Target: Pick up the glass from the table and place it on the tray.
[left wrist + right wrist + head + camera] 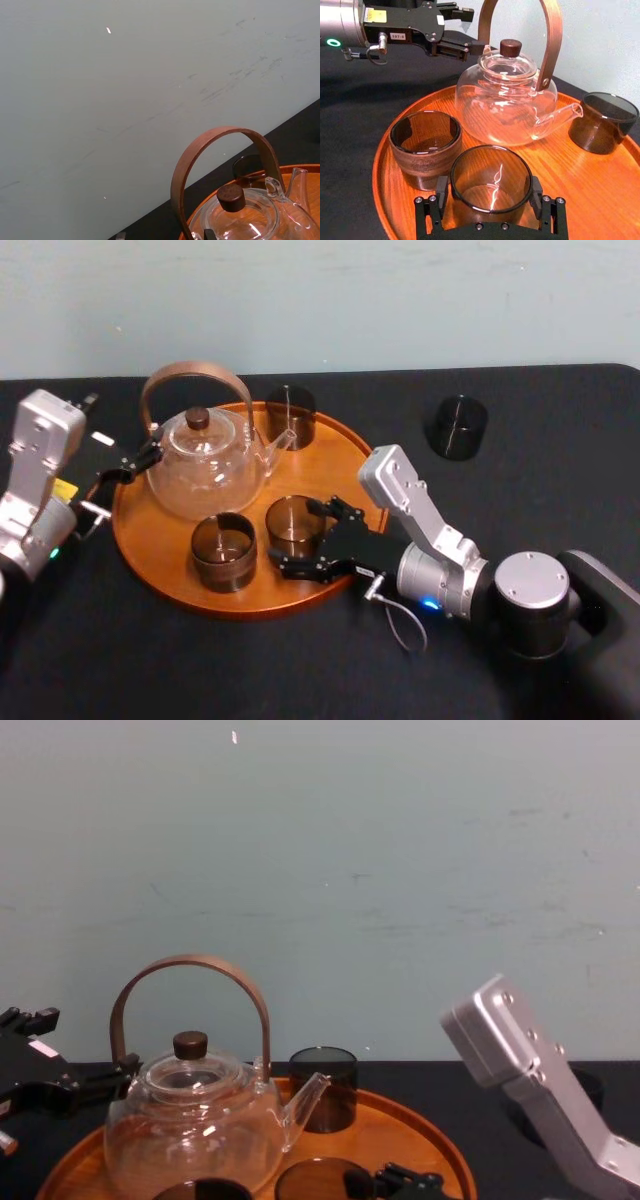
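Glass (491, 182) on tray (380, 165), in right claw (490, 194)

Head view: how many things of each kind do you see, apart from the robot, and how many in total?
Glasses: 4, three on the tray, one on the table
Teapot: 1, on the tray
Tray: 1
Total: 6
The right gripper is around the front right glass; the left gripper is beside the teapot.

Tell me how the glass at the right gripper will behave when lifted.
The glass, standing on the tray at the right gripper, looks thin-walled, so probably light but fragile. Its smooth, glossy sides may slip. Short and wide, it seems unlikely to tip. The left gripper sits by the teapot.
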Action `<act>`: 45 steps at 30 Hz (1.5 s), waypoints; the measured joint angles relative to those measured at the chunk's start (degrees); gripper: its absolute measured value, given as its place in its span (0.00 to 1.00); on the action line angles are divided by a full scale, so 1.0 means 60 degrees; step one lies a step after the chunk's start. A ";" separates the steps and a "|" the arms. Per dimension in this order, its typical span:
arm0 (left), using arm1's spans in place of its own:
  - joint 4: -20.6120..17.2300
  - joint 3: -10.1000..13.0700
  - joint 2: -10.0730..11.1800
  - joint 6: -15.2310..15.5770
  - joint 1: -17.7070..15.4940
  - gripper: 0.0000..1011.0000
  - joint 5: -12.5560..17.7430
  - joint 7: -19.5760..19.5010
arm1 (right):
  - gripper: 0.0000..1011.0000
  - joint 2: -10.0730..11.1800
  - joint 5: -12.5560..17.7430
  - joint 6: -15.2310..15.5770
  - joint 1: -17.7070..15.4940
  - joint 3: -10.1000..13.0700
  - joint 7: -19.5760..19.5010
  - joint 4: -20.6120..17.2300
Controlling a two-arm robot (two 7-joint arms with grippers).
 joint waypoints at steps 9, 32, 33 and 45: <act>0.0000 0.0000 0.0000 0.0000 -0.0001 1.00 0.0000 0.0000 | 0.99 0.0332 -0.0003 0.0438 -0.0397 0.0019 -0.0172 -0.0611; 0.0000 0.0000 0.0000 0.0000 -0.0001 1.00 0.0000 0.0000 | 0.99 0.1322 0.0054 0.0598 -0.2067 0.1415 -0.1319 -0.2362; 0.0000 0.0000 0.0000 0.0000 -0.0001 1.00 0.0000 0.0000 | 0.99 0.1322 0.0054 0.0598 -0.2067 0.1415 -0.1319 -0.2362; 0.0000 0.0000 0.0000 0.0000 0.0000 1.00 0.0000 0.0000 | 0.99 0.1313 0.0154 0.0458 -0.2459 0.2696 -0.1977 -0.2452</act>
